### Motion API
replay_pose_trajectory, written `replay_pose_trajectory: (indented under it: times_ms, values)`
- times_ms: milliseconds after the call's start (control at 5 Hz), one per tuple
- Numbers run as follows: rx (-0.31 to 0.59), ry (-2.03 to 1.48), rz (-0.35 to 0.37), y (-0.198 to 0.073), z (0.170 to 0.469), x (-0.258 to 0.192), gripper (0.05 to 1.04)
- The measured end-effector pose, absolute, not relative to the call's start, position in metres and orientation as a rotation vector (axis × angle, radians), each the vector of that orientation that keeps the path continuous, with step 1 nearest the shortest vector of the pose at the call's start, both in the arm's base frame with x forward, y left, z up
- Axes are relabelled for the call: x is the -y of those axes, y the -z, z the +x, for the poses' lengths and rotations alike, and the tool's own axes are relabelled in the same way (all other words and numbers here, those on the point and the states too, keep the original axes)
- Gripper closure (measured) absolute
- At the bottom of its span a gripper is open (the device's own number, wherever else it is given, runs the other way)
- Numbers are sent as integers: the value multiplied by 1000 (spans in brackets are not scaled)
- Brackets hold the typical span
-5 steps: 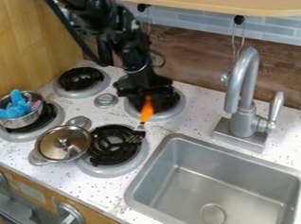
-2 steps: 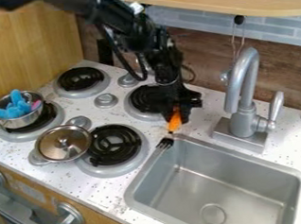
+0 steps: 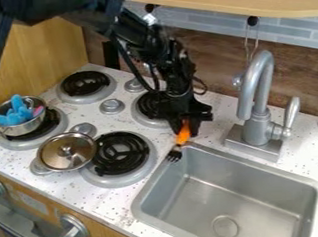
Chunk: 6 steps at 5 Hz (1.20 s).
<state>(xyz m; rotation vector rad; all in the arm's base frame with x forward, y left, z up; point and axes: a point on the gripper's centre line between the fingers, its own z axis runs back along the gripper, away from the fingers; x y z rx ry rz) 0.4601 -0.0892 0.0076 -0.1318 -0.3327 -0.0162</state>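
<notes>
A speckled white table (image 3: 115,197) with stove burners and a sink (image 3: 250,163) lies before a brown wood-look backsplash (image 3: 208,50). The claw (image 3: 186,128) grasps a fork (image 3: 183,133) by its orange handle, beside the sink's upper-left corner in the camera view. The fork's long axis slants down and slightly left from the claw, tines lowest, near the rim. Farther left sit a lidded pan (image 3: 67,151) and a small pot (image 3: 18,130).
</notes>
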Motion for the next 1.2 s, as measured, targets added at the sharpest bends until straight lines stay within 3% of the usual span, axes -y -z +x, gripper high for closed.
replay_pose_trajectory:
  times_ms: [400, 600, 800, 1000, 1200]
  values:
    - [316, 98, -147, 1, 469, 88, 625]
    - [296, 114, -151, 1, 470, 85, 553]
    - [280, 125, -147, 1, 468, 83, 279]
    - [276, 146, -136, 1, 461, 79, 107]
    - [275, 148, -130, -9, 448, 71, 91]
